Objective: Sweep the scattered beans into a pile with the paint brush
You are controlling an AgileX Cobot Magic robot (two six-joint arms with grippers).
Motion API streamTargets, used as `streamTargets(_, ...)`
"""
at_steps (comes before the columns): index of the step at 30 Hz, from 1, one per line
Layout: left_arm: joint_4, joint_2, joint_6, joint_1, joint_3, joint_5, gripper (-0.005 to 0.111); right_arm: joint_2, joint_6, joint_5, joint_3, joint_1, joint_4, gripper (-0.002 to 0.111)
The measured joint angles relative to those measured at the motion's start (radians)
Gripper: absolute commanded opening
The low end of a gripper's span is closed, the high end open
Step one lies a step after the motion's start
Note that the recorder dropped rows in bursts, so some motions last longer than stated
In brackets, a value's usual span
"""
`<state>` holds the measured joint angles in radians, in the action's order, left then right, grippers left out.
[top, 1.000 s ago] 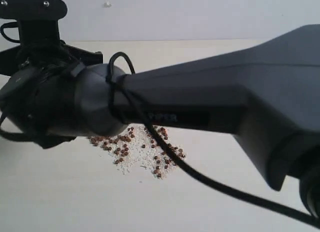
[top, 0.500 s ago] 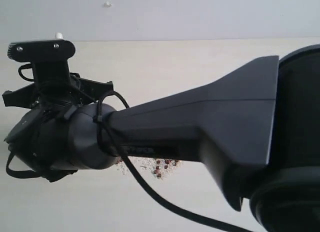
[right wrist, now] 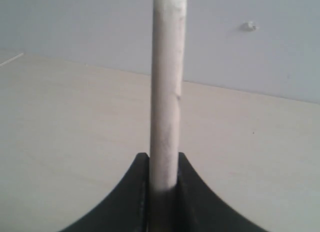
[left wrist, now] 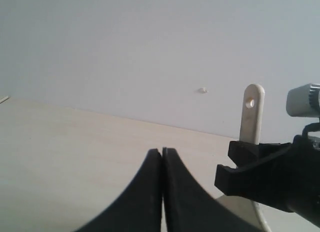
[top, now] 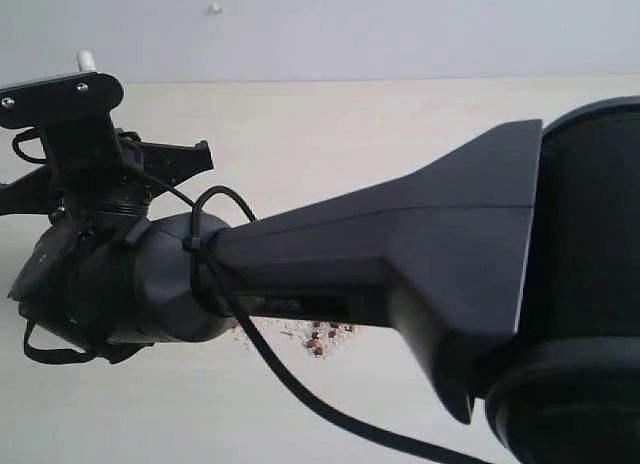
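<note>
My right gripper (right wrist: 164,159) is shut on the pale wooden handle of the paint brush (right wrist: 167,82), which stands up between its jaws. In the left wrist view the handle's end with its hole (left wrist: 251,112) rises above that gripper's black body. In the exterior view only the handle's tip (top: 86,60) shows. Ferrule and bristles are hidden. A few reddish-brown beans (top: 322,336) with off-white crumbs peek from under the right arm (top: 400,254); the others are hidden. My left gripper (left wrist: 162,151) is shut on nothing, over bare tabletop.
The right arm reaches across to the left and fills most of the exterior view, a black cable (top: 300,389) hanging from it. The pale wooden table (top: 330,124) meets a white wall (top: 400,29) at the back.
The right arm has swung across the exterior view and now covers most of the bean patch. Over the last half second its wrist shifted slightly left, showing the handle tip higher.
</note>
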<state>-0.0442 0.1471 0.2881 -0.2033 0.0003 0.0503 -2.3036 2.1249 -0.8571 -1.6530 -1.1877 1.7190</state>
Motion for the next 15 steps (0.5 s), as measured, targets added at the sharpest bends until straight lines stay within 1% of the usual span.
streamTargets(10, 0.000, 0.000, 0.000, 0.000, 0.000, 0.000, 0.000, -0.085, 0.000, 0.015, -0.115, 0.000, -0.006, 0.000)
streamTargets(15, 0.000, 0.000, 0.000, 0.000, 0.000, 0.000, 0.000, -0.132, -0.010, -0.100, -0.117, 0.000, -0.083, 0.000)
